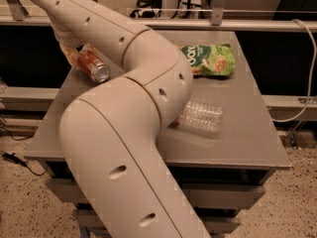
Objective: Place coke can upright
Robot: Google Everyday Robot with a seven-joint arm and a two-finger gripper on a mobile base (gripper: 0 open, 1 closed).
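- Grey tabletop on a speckled floor, with a metal rail behind.
- Reaching across to the far left corner: beige arm, ending in the gripper, mostly hidden under the wrist. Half open and closing, not yet clamped.
- Right against the gripper, on its near-right side: coke can, tilted, silver top pointing away from the gripper and toward the camera, base end tucked in at the gripper.
- Well apart from the gripper, off to its right: green snack bag. Further toward the camera, clear bottle lying flat, partly behind the arm.
- Step in hand, by judgement: taking hold of the can. Not yet upright.
- Next move, by judgement: secure a firm hold round the can's body, turn until the silver top faces up, set the base flat on bare table just beside the gripper, keep clear of the left edge, then let go.
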